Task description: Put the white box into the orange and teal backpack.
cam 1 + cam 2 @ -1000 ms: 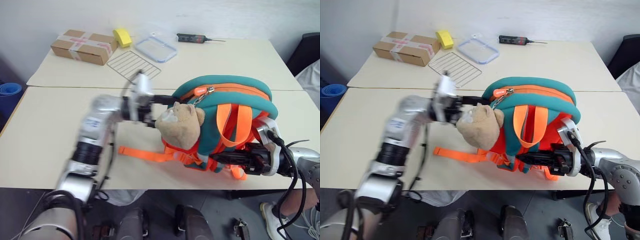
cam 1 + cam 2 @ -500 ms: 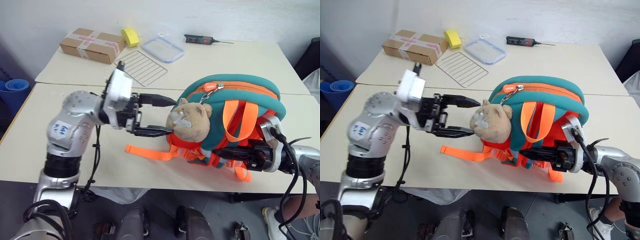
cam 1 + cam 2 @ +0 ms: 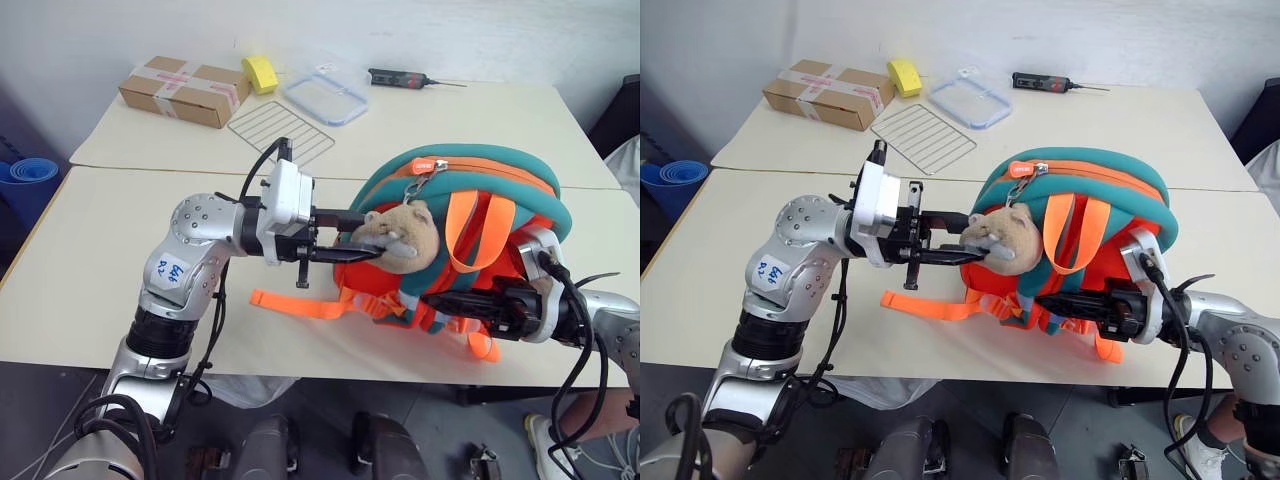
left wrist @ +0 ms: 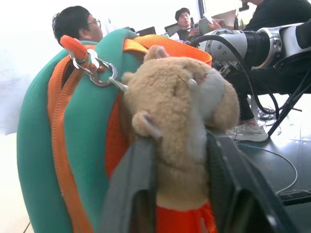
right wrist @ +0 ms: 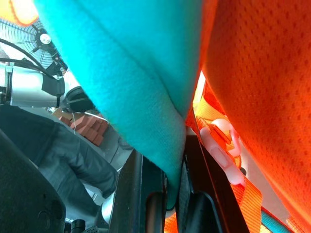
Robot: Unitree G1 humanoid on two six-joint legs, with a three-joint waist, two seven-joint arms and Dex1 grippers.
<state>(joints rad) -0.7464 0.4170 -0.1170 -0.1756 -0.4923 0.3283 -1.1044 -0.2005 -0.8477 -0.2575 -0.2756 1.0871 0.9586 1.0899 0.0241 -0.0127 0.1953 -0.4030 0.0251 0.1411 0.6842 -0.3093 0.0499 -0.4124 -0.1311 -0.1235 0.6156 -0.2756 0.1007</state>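
Note:
The orange and teal backpack stands on the near table, its tan plush toy hanging from the zip pull at its left side. My left gripper reaches in level from the left and is closing on that plush toy; the left wrist view has the toy between both fingers. At the backpack's lower right, my right gripper is shut on its teal trim. The white box is out of view.
On the far table lie a taped cardboard box, a yellow sponge, a clear container lid, a wire rack and a black tool. An orange strap trails across the near table. People sit behind the backpack.
My left gripper, open half a second ago beside the plush toy, has slid right and is closing on it. The right gripper has kept its hold.

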